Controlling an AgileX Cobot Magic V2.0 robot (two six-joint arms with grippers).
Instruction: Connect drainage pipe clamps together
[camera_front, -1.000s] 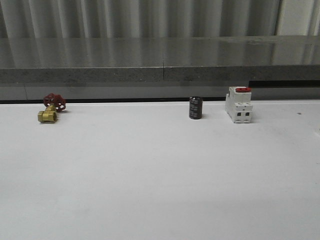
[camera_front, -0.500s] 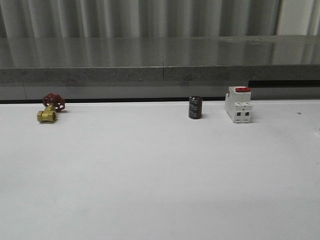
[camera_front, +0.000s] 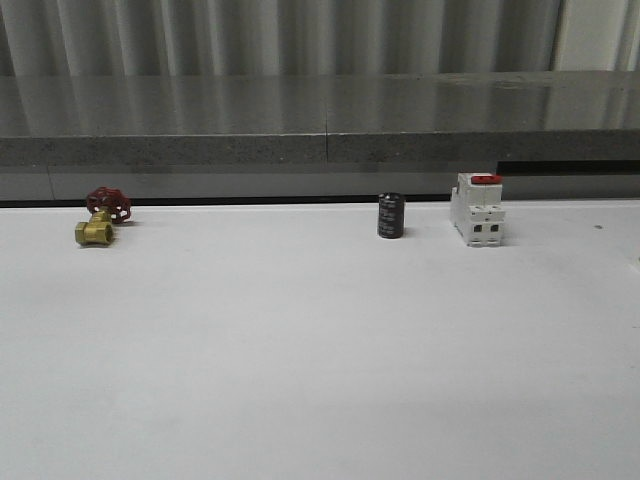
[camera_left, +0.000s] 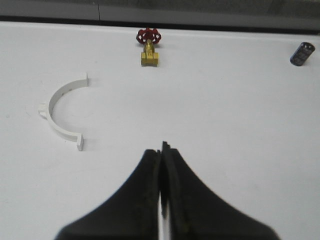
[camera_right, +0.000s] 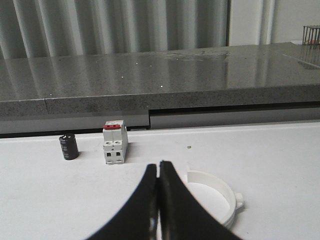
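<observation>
There are two drainage pipe clamps, and each one is a white plastic half-ring. In the left wrist view, the first clamp (camera_left: 59, 111) lies flat on the table at the middle left of the frame. It curves like the letter C, with its open side turned to the right. It has a small flat tab at each end and a little lug on its outer edge. In the right wrist view, the second clamp (camera_right: 219, 198) sits at the lower right of the frame, just behind the gripper fingers, which hide part of it. It has a small lug on its right side.

The left gripper (camera_left: 161, 165) is black and its two fingers are pressed together with nothing between them. The right gripper (camera_right: 158, 175) is black too, pinched closed on nothing.

In the front view, going left to right along the back of the table, there is one brass valve (camera_front: 101, 218) with a red handwheel, one small black cylinder (camera_front: 391, 215) standing up, and one white switch block (camera_front: 477, 209) with a red top. They stand well apart from each other.

The table (camera_front: 320, 350) is plain white and smooth. Behind it runs a long grey stone-like ledge (camera_front: 320, 115) that is shiny on top. Behind that hangs a grey wall with up-and-down ridges.
</observation>
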